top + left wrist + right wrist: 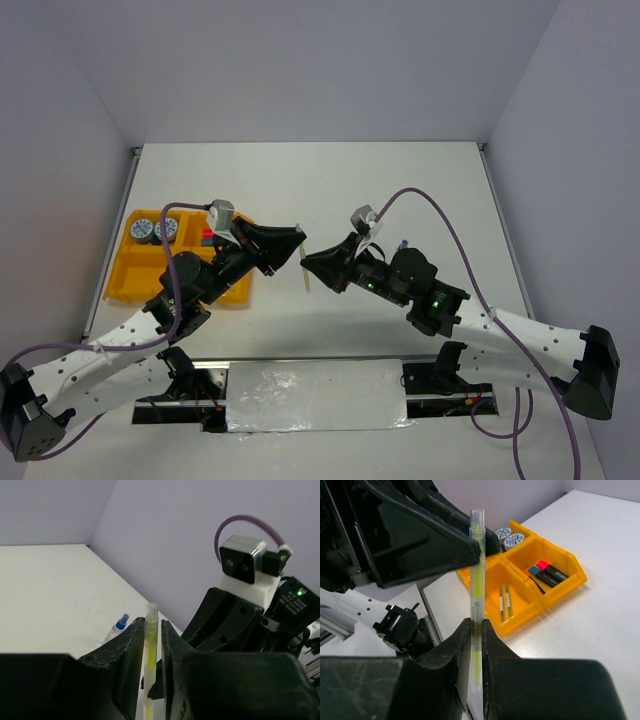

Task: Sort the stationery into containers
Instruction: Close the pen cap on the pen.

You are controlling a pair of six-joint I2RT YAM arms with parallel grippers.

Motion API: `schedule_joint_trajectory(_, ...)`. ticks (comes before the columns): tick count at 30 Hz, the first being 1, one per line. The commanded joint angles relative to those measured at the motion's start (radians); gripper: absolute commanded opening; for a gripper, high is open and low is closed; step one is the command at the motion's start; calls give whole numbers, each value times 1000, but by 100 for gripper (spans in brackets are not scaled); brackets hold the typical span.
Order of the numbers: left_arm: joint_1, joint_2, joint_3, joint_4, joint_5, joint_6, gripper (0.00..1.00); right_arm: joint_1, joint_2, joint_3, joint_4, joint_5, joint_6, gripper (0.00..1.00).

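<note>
The left end effector has its two fingers slightly open around a thin clear pen with a yellow core, partway along it. The right end effector is closed on the same pen nearer its other end. The pen is therefore in the air between the two arms, above the desk and just beside the yellow tray.

A meeting of the two grippers like this looks like a hand-over. The tray sits on the left arm's side, so I judge the pen is being passed to the arm that can reach the tray more easily. The pen lies crosswise to both sets of fingers.

The tray is already sorted by kind:
- Two round tins share one compartment.
- Markers with coloured caps lie in another.
- Two thin pens lie side by side in a third, which is the likely home for this pen.

A small blue-capped bottle lies on the desk on the right arm's side, not yet sorted.
</note>
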Motion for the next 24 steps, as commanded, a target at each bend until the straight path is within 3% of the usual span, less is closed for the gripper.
schedule_joint_trajectory(1,-12,-7,37,-92,57,53,34,-2,-13,62,103,-23,-32,0)
schedule_joint_trajectory(8,-12,-17,25,-104,72,52,44,-2,-15,75,86,-6,-36,0)
schedule_joint_trajectory(10,-12,-21,25,-106,74,53,23,-2,-11,82,72,-18,-39,0)
schedule_joint_trajectory(11,-12,-23,31,-110,69,53,4,-2,-7,85,68,-24,-41,0)
schedule_joint_trajectory(12,-12,-24,36,-110,75,61,0,-2,-5,82,74,-30,-39,0)
schedule_joint_trajectory(14,-13,-29,48,-92,121,87,0,-2,2,73,77,-59,-36,6)
schedule_joint_trajectory(17,-13,-46,67,-66,211,130,0,-5,19,61,91,-114,-36,32)
schedule_joint_trajectory(22,-13,-66,82,-32,295,142,0,-16,42,49,146,-176,-1,33)
schedule_joint_trajectory(24,-15,-67,80,-14,307,135,0,-18,48,59,155,-190,8,27)
